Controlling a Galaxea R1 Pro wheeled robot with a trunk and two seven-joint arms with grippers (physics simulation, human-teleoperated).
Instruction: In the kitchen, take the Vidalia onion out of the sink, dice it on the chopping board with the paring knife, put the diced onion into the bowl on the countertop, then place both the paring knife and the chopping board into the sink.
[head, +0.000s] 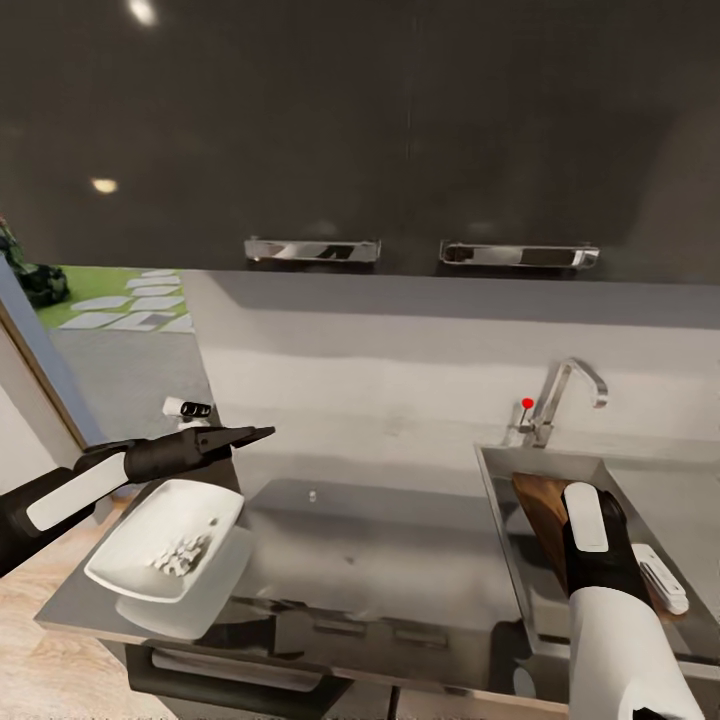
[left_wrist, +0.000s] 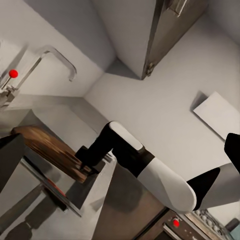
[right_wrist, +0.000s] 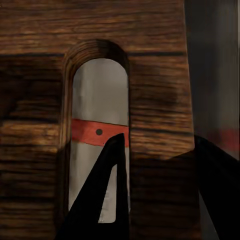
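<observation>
Counter (head: 400, 560) dark and glossy, sink (head: 497, 480) let into its right end under the chrome tap (head: 560, 400). Chopping board (head: 540, 510) is in the basin, tilted against the near-left wall, long axis running roughly away from the robot, slot-handle end toward the right claw (right_wrist: 160, 190). Right arm is the nearer one by far: reaching forward and down into the sink, forearm over the board. Right wrist view: claw sits right at the slot hole, one finger over the slot, the other beside the board's edge, jaws apart with the board end between them; contact unclear, so whether it grips or has let go I cannot tell. Paring knife's red handle (right_wrist: 97, 132) shows through the slot, lying under the board. Bowl (head: 165, 545) at counter's left end holds white diced onion (head: 182, 555). Left claw (head: 250, 435) hovers above the bowl, well apart from the sink, fingers wide apart, empty.
</observation>
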